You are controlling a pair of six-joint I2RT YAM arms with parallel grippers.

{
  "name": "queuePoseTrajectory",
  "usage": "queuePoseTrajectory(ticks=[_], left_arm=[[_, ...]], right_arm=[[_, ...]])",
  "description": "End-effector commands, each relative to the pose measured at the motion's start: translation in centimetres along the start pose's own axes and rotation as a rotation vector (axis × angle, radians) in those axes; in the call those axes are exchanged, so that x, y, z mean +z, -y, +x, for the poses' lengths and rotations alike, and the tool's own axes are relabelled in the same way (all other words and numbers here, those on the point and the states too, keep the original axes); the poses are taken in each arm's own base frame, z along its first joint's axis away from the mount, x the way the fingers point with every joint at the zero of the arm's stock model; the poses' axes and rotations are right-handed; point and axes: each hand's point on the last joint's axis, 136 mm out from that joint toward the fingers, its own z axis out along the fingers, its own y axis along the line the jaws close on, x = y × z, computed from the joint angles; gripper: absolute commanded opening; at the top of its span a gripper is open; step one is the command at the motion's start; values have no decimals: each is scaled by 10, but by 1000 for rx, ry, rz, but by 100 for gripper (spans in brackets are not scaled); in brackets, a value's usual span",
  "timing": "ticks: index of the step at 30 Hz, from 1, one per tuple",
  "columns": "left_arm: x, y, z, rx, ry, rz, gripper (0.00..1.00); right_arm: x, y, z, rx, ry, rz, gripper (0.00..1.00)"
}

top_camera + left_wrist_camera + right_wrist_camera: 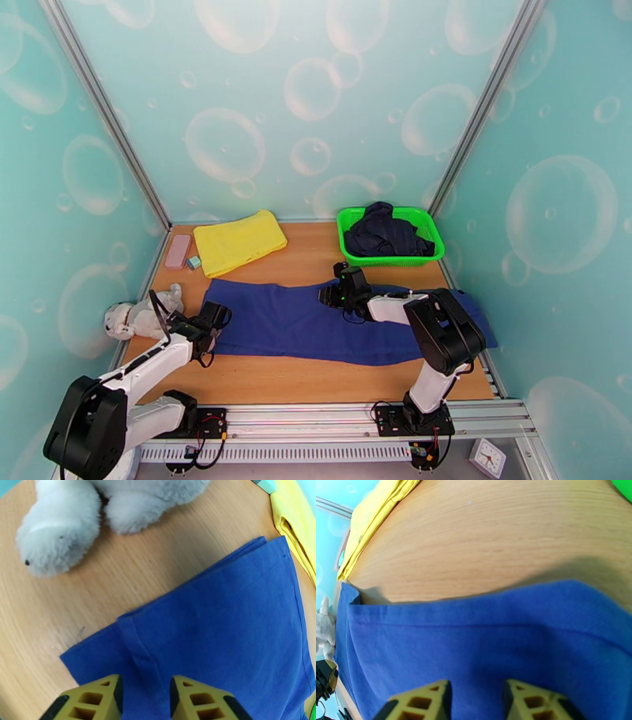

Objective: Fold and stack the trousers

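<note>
The trousers (316, 320) are laid flat along the wooden surface (316, 264), just on the near side of the green basket (344, 237). They stretch from well past the basket's right corner to well past its left side. They are seen as one long royal-blue band, with one layer lying over another at the end far to the left of the basket.

A darker navy garment (387, 233) is heaped inside the basket. A folded yellow cloth (239, 241) is placed to the left of the basket, apart from it. A pink case (178, 251) and a small teal object (193, 261) are set farther left again. A white plush toy (138, 316) is found farthest left of the basket, nearer the arms, close to the trousers' end but not touching it.

The right end effector (328, 294) is held over the far edge of the trousers, just in front of the basket's left corner. Its yellow fingers (422, 701) are parted and nothing is pinched between them; blue cloth is seen through the gap.

The left end effector (220, 314) is positioned at the trousers' end far to the left of the basket. It is released, with its fingers (98, 697) spread and a raised fold of cloth running up from the gap, gripped by neither finger.
</note>
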Motion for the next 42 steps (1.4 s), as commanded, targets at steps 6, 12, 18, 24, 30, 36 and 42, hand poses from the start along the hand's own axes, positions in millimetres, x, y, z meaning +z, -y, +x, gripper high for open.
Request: queuePoseTrajectory(ticks=[6,12,18,24,30,36,42], left_arm=[[5,14,-1,24,-14,24,37],[10,15,-2,36,-9,1,34],[11,14,-3,36,-5,5,21],[9,16,-6,42,6,11,5],[-9,25,-20,24,33,61,0],[-44,22,-35,9,57,59,0],[-60,-1,-21,-26,13,-1,0]], right_arm=[[0,26,27,30,-77,95,41],[1,25,28,30,-79,92,41],[1,24,28,29,-80,88,41],[2,25,30,32,-86,89,41],[4,28,32,38,-88,98,40],[6,31,33,51,-90,111,40],[8,34,35,55,-95,125,40]])
